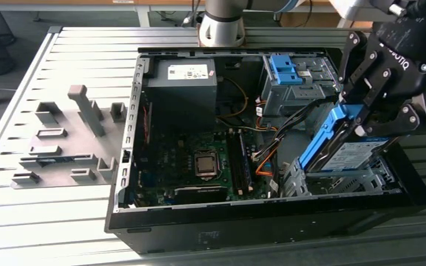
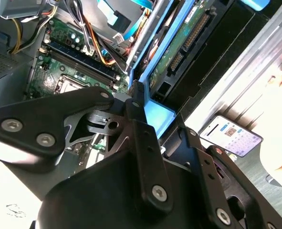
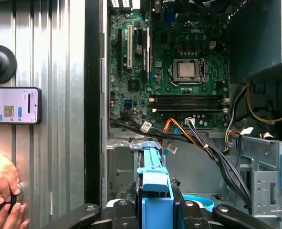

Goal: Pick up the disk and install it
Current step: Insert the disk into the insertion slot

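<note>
The gripper point(image 1: 357, 124) is clamped on the disk point(image 1: 339, 145), its fingers point(image 1: 409, 119) pressing the blue rails from either side; in the first wrist view the blue rail end point(image 3: 155, 183) sits squeezed between them. The drive hangs tilted, its lower end just entering the metal drive cage point(image 1: 346, 180) at the exterior view's right of the open computer case point(image 1: 272, 221). It looks rigid and fairly dense, with an exposed circuit board point(image 2: 179, 47) underneath that seems fragile, so the plastic rails are probably the safest hold. Beyond lie the motherboard point(image 1: 198, 160), then the power supply point(image 1: 182, 83). A person's hand point(image 3: 2, 191) rests near a phone point(image 3: 14, 105) outside the case.
</note>
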